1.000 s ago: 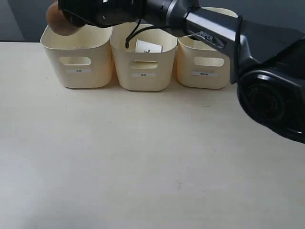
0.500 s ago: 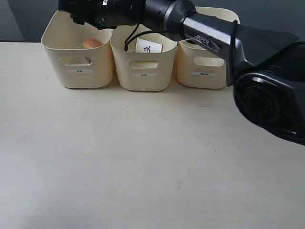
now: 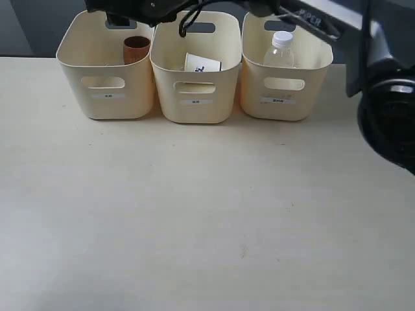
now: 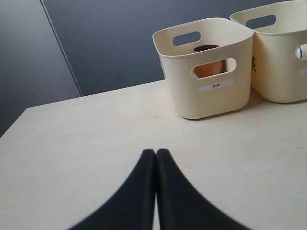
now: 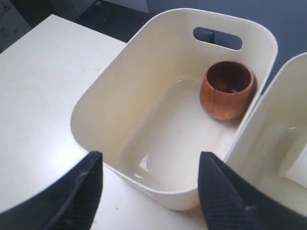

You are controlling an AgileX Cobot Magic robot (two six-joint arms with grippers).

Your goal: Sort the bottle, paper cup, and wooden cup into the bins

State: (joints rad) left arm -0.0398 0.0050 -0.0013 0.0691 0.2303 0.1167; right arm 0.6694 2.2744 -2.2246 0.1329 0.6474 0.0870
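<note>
R gripper [image 5: 151, 189] hangs w/ jaws apart, empty, over left bin [image 5: 120, 96]. L gripper [image 4: 155, 153] is pinched together, well above table [image 4: 86, 139]. Wooden cup [image 5: 226, 90] stands upright in that bin's far-right corner. Prob. light, rigid, smooth-sided, so slippery; best gripped across rim. Paper cup [image 3: 202, 63] in mid bin, bottle [image 3: 281, 50] in right bin.

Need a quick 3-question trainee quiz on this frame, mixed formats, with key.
1. True or false: the wooden cup stands upright in the left bin of the exterior view.
2. Which bin holds the bottle? A left, B middle, C right.
3. Fill in: the right tool above the left bin is ____ and holds nothing.
Key: 1 true; 2 C; 3 open.
</note>
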